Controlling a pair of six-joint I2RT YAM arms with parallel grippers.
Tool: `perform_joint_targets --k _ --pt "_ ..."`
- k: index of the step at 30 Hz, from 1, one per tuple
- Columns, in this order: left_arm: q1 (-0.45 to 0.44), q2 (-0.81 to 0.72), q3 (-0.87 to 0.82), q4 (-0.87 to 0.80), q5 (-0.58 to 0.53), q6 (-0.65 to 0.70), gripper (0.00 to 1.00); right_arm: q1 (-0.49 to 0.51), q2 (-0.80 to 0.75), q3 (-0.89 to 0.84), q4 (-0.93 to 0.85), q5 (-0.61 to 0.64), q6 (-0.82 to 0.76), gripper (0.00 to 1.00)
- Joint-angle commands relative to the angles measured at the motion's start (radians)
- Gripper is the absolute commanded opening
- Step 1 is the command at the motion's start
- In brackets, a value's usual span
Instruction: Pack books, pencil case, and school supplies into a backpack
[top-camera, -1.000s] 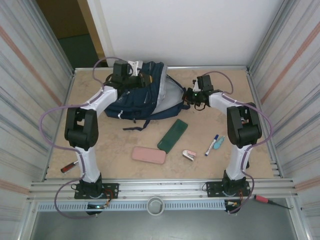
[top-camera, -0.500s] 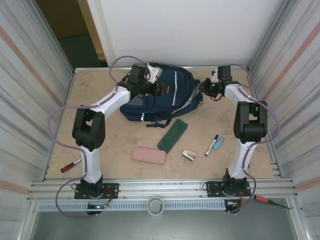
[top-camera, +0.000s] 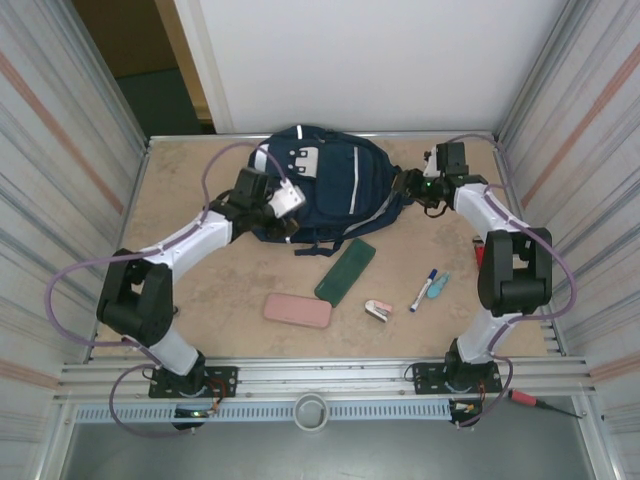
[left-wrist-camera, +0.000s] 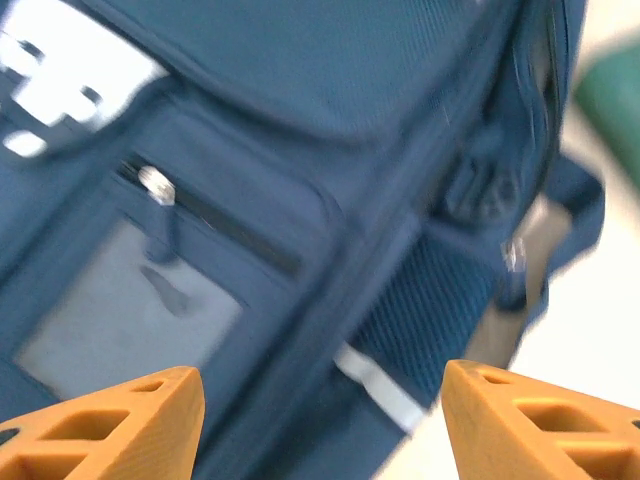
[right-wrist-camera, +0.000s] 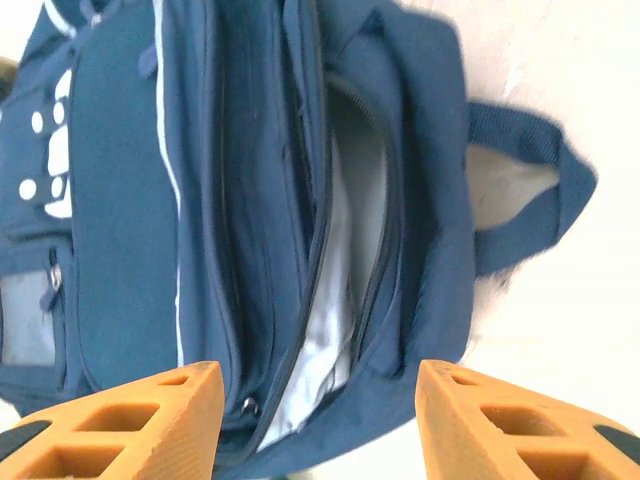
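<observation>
Backpack (top-camera: 335, 185) laid flat at the upper middle of the overhead frame, unzipped top turned rightward.
Its long axis is seen to run roughly left to right, with the carry handle toward the right edge. The right gripper (right-wrist-camera: 315, 392) is held just off that opening (pale lining is exposed), fingers spread and nothing gripped. The left gripper (left-wrist-camera: 320, 400) is poised over the bag's lower-left side, likewise parted and empty.

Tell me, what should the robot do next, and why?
Probably move the left arm toward the bag's top near its handle: both jaws stand open and empty, and the backpack lies with its main compartment unzipped.
</observation>
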Motion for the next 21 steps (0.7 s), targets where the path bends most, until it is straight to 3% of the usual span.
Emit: perform_joint_targets --k 1,12,21 --pt "-0.014 -0.001 -0.062 0.026 -0.059 0.23 0.64 0.017 -0.046 -0.052 0.005 0.002 -0.024 0.52" --pt "-0.106 0.13 -0.021 0.054 -0.176 0.31 0.59 0.049 -0.132 -0.196 0.013 0.003 -0.025 0.53" --pt "-0.136 0.198 -0.017 0.136 -0.219 0.347 0.47 0.061 -0.161 -0.224 0.01 -0.005 -0.021 0.53"
